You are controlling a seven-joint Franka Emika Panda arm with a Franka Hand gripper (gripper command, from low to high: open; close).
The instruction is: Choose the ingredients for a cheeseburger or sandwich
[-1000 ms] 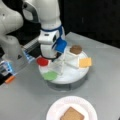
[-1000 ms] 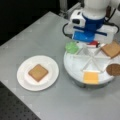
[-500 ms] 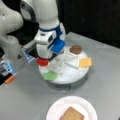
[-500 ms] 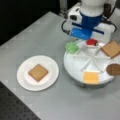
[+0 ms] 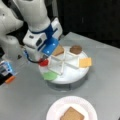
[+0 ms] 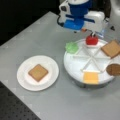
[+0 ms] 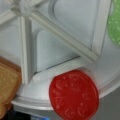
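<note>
Wrist view is showing the red round (image 7: 73, 96) sitting tilted on the divided tray's rim (image 7: 30, 100) directly beneath the end effector (image 6: 93, 35) (grip state I cannot tell), while one toast square (image 6: 38, 72) is lying on the plate (image 6: 23, 80).

Glossy red round tomato slice (image 7: 73, 95) has faint embossed swirls, and the pale green round piece (image 7: 114, 21) is speckled with light dots. Plain golden-brown toast square (image 6: 38, 72) on a white paper plate (image 6: 23, 80); flat yellow-orange cheese square (image 6: 91, 77), dark brown patty disc (image 6: 114, 69).
</note>
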